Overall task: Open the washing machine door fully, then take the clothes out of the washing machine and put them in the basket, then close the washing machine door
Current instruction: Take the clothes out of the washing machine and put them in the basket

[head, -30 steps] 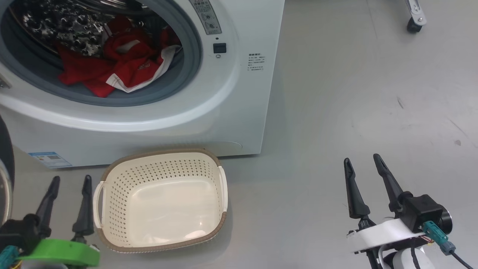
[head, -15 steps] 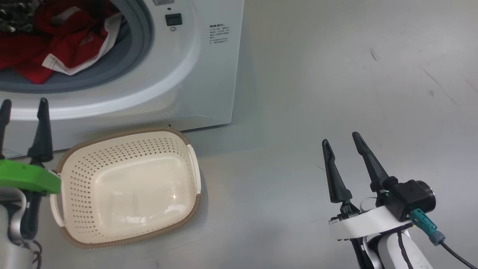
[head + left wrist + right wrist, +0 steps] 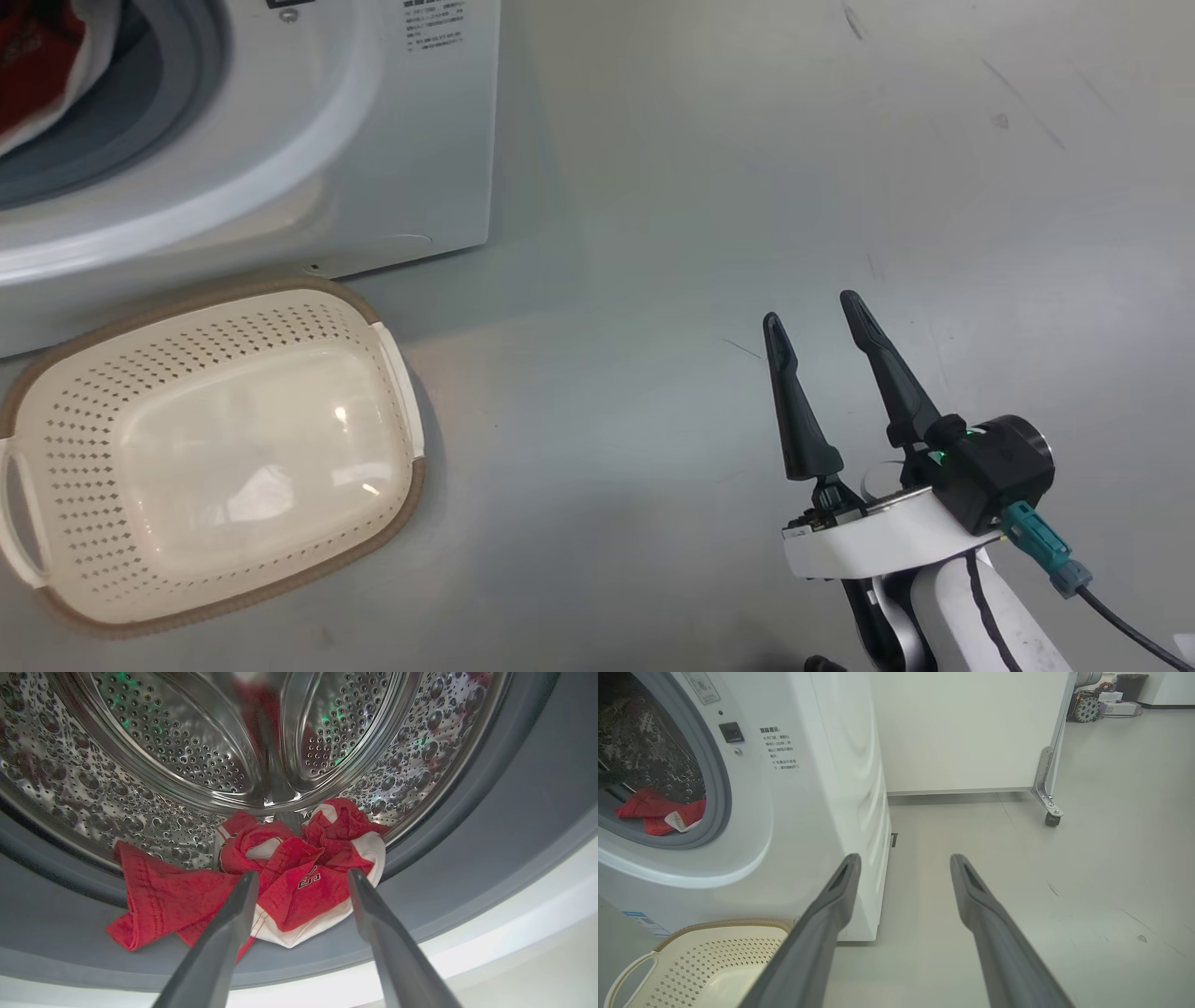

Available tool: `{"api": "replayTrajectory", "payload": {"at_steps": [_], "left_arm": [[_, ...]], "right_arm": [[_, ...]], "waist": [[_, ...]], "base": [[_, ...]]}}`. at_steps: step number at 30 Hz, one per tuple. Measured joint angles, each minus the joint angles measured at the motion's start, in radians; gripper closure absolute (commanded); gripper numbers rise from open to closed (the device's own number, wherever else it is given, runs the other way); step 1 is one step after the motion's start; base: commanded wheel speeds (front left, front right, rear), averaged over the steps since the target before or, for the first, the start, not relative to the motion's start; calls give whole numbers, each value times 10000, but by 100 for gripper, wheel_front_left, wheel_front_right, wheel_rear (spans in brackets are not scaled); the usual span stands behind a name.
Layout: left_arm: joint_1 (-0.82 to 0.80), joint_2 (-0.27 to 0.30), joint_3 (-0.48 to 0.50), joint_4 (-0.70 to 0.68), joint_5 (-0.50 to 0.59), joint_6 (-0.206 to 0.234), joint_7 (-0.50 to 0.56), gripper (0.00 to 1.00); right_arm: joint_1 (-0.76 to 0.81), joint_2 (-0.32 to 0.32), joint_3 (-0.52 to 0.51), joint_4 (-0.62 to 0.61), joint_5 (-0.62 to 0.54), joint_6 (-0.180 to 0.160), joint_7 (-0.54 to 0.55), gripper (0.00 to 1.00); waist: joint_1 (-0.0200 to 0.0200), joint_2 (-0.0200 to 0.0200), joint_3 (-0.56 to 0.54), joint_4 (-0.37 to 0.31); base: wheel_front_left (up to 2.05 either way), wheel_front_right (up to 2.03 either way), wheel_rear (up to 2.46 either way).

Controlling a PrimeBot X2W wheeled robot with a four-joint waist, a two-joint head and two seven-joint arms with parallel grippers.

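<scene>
The white washing machine [image 3: 280, 149] stands at the upper left with its round mouth uncovered; the washing machine door is out of view. The red-and-white clothes [image 3: 289, 896] lie bunched at the front of the steel drum [image 3: 187, 742], spilling onto the grey seal [image 3: 490, 849]. My left gripper [image 3: 302, 874] is open just outside the mouth, its fingers pointing at the clothes and apart from them. The empty cream basket [image 3: 56, 523] sits on the floor in front of the machine. Over bare floor to the right, my right gripper [image 3: 811, 311] is open and holds nothing.
In the right wrist view, a white panel on a caster wheel [image 3: 1051, 819] stands behind the machine's right side [image 3: 859, 788]. Grey floor [image 3: 747, 140] spreads to the right of the machine and the basket [image 3: 705, 961].
The head camera has swung right, so machine and basket slid left in the picture. My left gripper moved toward the machine's mouth and left the head view. Both grippers stayed open.
</scene>
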Motion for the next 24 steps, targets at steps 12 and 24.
{"api": "replayTrajectory", "payload": {"at_steps": [12, 24], "left_arm": [[-1608, 556, -293, 1457, 529, 257, 1181, 0], [-2982, 1143, -399, 2558, 1068, 514, 1804, 0]], "right_arm": [[-321, 2, 397, -155, 192, -272, 0, 0], [-589, 6, 715, -357, 311, -527, 0, 0]], "waist": [[0, 0, 843, -711], [0, 0, 1533, -1029]], "base": [[0, 0, 0], [0, 0, 0]]}}
